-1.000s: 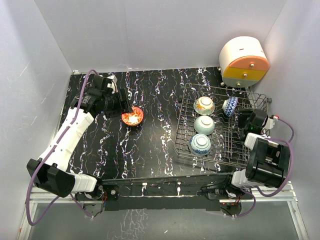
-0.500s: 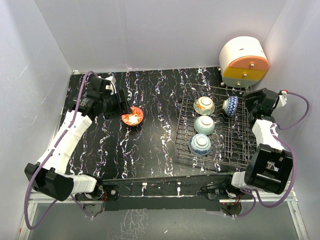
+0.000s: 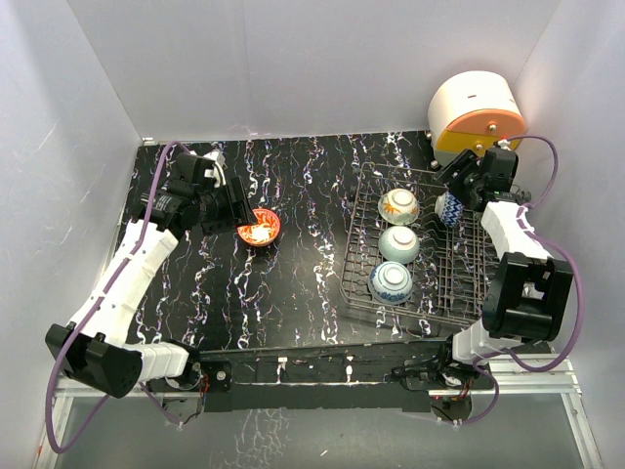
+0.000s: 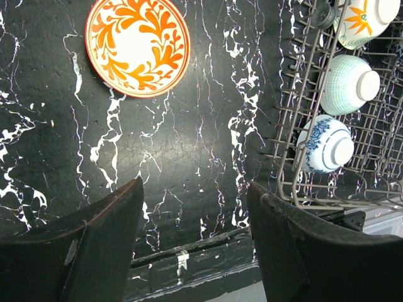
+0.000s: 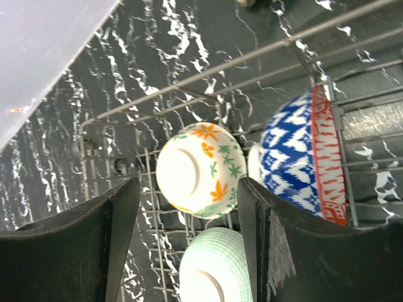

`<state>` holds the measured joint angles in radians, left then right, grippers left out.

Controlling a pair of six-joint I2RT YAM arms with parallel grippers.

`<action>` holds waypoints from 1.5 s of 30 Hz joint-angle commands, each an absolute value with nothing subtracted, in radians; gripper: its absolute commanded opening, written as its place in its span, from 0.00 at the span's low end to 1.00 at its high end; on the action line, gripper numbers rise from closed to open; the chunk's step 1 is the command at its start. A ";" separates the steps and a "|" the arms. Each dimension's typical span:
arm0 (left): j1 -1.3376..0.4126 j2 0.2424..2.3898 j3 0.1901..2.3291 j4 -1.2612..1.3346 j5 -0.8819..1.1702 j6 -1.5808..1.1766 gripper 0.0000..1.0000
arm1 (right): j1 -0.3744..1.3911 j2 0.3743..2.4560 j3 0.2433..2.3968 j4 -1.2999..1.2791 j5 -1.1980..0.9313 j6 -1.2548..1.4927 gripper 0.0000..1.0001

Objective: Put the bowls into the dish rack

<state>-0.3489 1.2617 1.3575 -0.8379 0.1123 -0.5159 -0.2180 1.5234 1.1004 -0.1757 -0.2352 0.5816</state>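
Four bowls sit in the dish rack, one is outside it.
- In the rack's left part, a column running far to near: flower bowl, teal bowl, blue-patterned bowl. All are tipped over with foot rings showing.
- Red-inside bowl, blue-and-white diamond outside, stands on edge between the tines, just right of the flower bowl, in the rack's far half.
- Orange-red bowl is upright on the worktop, well left of the rack and not touching it.
- Right claw hangs over the rack's far right part, above the red-inside bowl. Jaws are wide and hold nothing; the wrist view looks down between them at the flower bowl.
- Left claw is far left of the rack, just beside the orange-red bowl. Jaws are wide and empty, with no contact visible.
- Drawer unit sits behind the rack's far right corner.
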 commanded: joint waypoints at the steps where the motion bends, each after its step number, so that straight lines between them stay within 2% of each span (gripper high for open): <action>1: -0.349 1.223 1.351 -0.848 0.099 -0.502 0.65 | -0.223 1.546 1.151 -0.195 -0.158 0.550 0.66; 13: -0.349 1.227 1.353 -0.850 0.081 -0.494 0.64 | -0.234 1.545 1.135 -0.261 0.057 0.540 0.67; 31: -0.349 1.245 1.370 -0.846 0.091 -0.496 0.65 | -0.239 1.478 1.198 -0.312 -0.001 0.493 0.68; 33: -0.350 1.248 1.389 -0.845 0.091 -0.499 0.65 | -0.188 1.472 1.245 -0.354 0.022 0.470 0.68; 40: -0.348 1.277 1.531 -0.868 0.029 -0.483 0.66 | 0.189 1.543 1.433 -0.465 0.101 0.453 0.68; 45: -0.349 1.244 1.648 -0.927 -0.196 -0.508 0.69 | 0.439 1.684 1.571 -0.474 0.064 0.434 0.68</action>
